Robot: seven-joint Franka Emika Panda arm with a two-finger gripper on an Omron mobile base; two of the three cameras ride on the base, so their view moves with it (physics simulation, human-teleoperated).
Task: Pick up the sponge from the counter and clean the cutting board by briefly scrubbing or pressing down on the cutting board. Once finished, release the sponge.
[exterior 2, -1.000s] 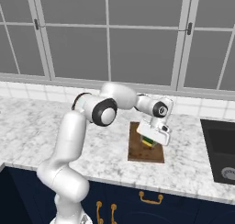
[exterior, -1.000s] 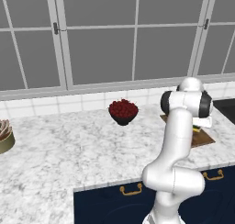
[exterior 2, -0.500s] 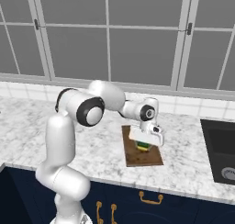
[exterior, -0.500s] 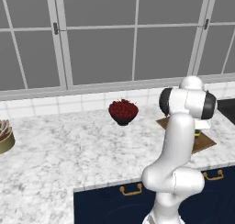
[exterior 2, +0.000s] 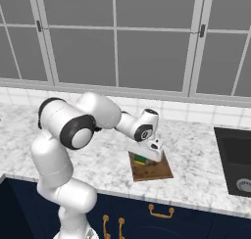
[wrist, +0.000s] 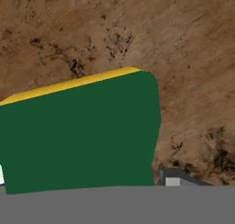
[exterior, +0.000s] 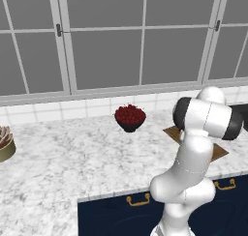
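we are reaching forward and to the right from the base, with the arm folded at the elbow and the forearm stretching out low over the counter [exterior 2: 196, 150]. in the right base view the wrist is bending downward, so the gripper [exterior 2: 147, 158] is pointing straight down onto the cutting board [exterior 2: 156, 170]. in the left base view the upper arm and elbow are standing in front of the board [exterior: 219, 153], and we are seeing just its corners on either side of the arm.

the sponge [wrist: 82, 131] is lying on the cutting board [wrist: 183, 48], green layer up, with a thin strip of its yellow layer showing along one edge. in the right base view the sponge [exterior 2: 140, 159] is sitting directly beneath the hand, on the half of the board nearer the window. in the hand view one finger [wrist: 173, 178] is standing just beside the sponge's edge, with a narrow gap between them. we cannot tell from these views whether the jaws are gripping the sponge or standing free of it.

a dark bowl of red fruit [exterior: 130, 117] is standing on the counter [exterior: 72, 167] to the left of the board, well apart from it.
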